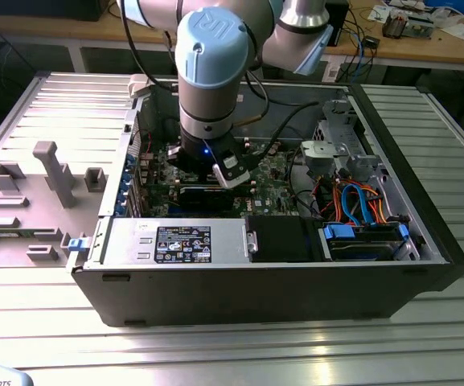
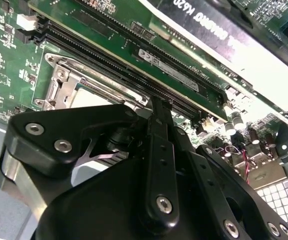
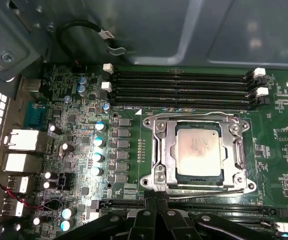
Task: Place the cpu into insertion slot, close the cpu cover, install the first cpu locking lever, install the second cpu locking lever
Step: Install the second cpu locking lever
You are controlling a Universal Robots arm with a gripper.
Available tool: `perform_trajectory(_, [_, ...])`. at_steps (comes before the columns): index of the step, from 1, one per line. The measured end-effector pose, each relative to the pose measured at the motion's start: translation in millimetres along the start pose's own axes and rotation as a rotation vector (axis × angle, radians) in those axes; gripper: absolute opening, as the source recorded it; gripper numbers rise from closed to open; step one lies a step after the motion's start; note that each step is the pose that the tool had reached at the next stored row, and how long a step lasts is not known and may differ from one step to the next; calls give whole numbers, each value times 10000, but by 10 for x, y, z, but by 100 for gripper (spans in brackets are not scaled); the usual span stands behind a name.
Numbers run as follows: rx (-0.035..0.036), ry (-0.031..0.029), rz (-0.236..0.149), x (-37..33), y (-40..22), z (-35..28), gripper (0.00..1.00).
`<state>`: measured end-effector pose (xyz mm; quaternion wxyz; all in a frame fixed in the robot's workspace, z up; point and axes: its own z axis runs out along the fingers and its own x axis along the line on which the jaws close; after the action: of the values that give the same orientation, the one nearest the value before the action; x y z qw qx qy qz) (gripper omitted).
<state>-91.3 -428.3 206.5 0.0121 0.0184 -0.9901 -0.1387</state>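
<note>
In the exterior view, one robot arm with a light blue cap reaches down into one open black computer case that lies on a ribbed metal table. The gripper hangs low over the green circuit board, near the middle of the case. Toward the exterior view's right sit a silver drive cage and a bundle of blue and orange cables. At the near side lies one silver power supply with a label. On the table, at the exterior view's left, stands a grey fixture with several upright blocks.

In the second wrist view, the black gripper body fills the foreground, with its jaws drawn together just above the board. Beyond them lies the insertion slot, partly hidden, and one long black card sits past the memory slots.

In the first wrist view, the cpu sits flat inside the insertion slot, its silver-grey top showing through the square window of the cpu cover, which lies down over it. One thin wire locking lever runs along the socket edge nearest the gripper. Four long black memory slots lie in parallel on the far side of the socket, with white latches at their ends. The jaws meet, holding nothing, just beside the socket's near rim. Four blue-topped capacitors stand in a column to one side of the socket.
</note>
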Motion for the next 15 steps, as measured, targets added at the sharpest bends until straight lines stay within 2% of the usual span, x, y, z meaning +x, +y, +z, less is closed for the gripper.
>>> perform_trajectory(3, [-3, -7, 28, 9, 2, 8, 11])
perform_trajectory(8, [-82, -13, 40, 41, 10, 32, 11])
perform_trajectory(15, [-337, -22, 32, 59, 10, 66, 11])
